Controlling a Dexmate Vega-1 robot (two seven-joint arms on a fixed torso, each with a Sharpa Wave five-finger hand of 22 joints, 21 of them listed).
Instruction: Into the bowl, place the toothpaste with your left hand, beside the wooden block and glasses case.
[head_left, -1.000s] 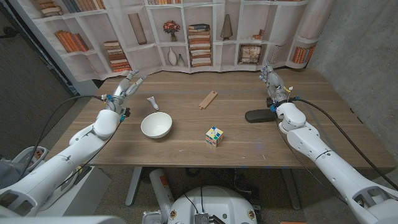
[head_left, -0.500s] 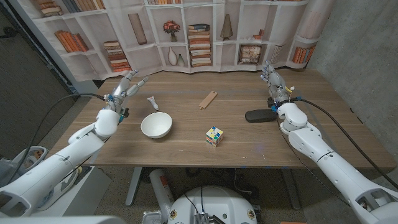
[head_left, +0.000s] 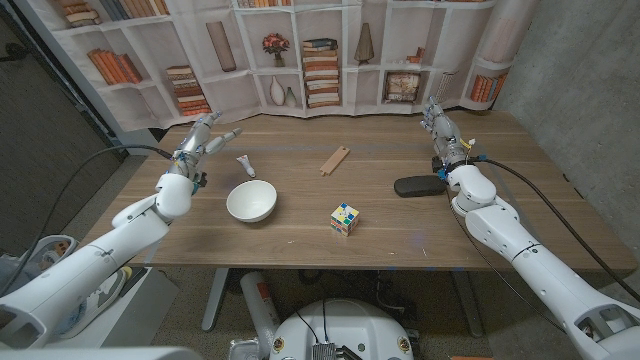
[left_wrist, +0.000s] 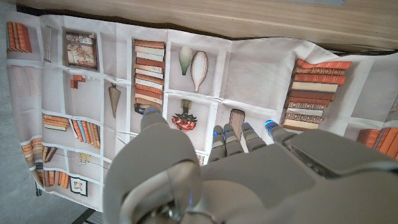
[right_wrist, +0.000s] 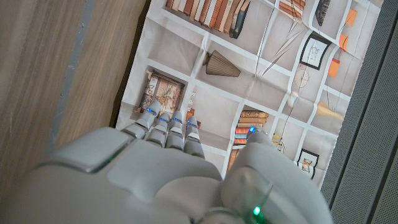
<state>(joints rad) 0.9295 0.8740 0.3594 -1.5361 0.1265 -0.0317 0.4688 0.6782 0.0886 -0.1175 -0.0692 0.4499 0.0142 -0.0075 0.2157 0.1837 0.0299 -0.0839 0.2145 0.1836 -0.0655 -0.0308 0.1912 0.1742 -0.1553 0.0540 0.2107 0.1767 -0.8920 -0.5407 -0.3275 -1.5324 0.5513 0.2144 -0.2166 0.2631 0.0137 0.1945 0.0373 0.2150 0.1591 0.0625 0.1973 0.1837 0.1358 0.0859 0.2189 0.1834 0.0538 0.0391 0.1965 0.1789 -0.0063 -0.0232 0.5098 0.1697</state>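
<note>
My wooden table (head_left: 300, 240), items on top: white bowl (head_left: 250, 201); toothpaste tube (head_left: 244, 164) just behind bowl; wooden block (head_left: 335, 159); colour cube (head_left: 345, 219); black glasses case (head_left: 416, 185) at right.

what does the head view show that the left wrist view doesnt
Head view: the white bowl, the toothpaste lying on the table behind it, the wooden block, the dark glasses case, a colourful cube, and the right hand, which holds nothing.

Left wrist view: a close look along the back of the left hand, fingers apart and holding nothing.

Both: the left hand, the bookshelf backdrop and the wooden table.
</note>
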